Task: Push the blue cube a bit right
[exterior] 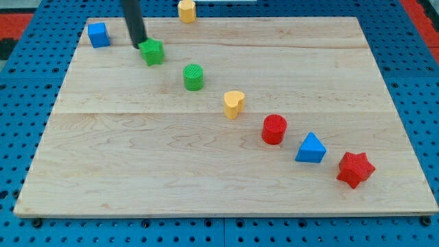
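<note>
The blue cube [99, 34] sits near the counter's [206, 178] far corner, at about ten o'clock from the middle of the board, close to its upper and left edges. The arm carries no fingers at all, only a dark rod, so there is nothing to open or close. The rod's lower end, my tip [140, 46], rests at roughly three o'clock from the cube, apart from it and just beside the green star-like block [153, 51].

The cube looks small, rigid and light, probably plastic, and the smooth wood should let it slide easily; it is unlikely to be fragile. It cannot be gripped, only shoved. The contact should fall on the cube's nine o'clock face, near the middle of that face, since an off-centre push would likely spin it. As things stand the tip is on the wrong side, so it would have to go round the cube first. A short push seems enough, with the green block lying in that direction.
</note>
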`<state>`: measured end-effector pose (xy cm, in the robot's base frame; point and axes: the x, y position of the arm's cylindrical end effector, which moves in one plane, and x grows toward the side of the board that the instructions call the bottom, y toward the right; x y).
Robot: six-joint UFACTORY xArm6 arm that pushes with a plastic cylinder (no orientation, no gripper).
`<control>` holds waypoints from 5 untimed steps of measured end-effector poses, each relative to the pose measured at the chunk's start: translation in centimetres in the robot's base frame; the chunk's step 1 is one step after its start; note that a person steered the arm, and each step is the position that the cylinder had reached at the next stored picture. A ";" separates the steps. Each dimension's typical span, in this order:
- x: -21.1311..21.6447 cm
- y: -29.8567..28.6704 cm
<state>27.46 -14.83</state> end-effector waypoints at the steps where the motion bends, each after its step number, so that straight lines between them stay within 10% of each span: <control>1: -0.9 0.3; 5: -0.8 -15.2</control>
<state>26.66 -29.99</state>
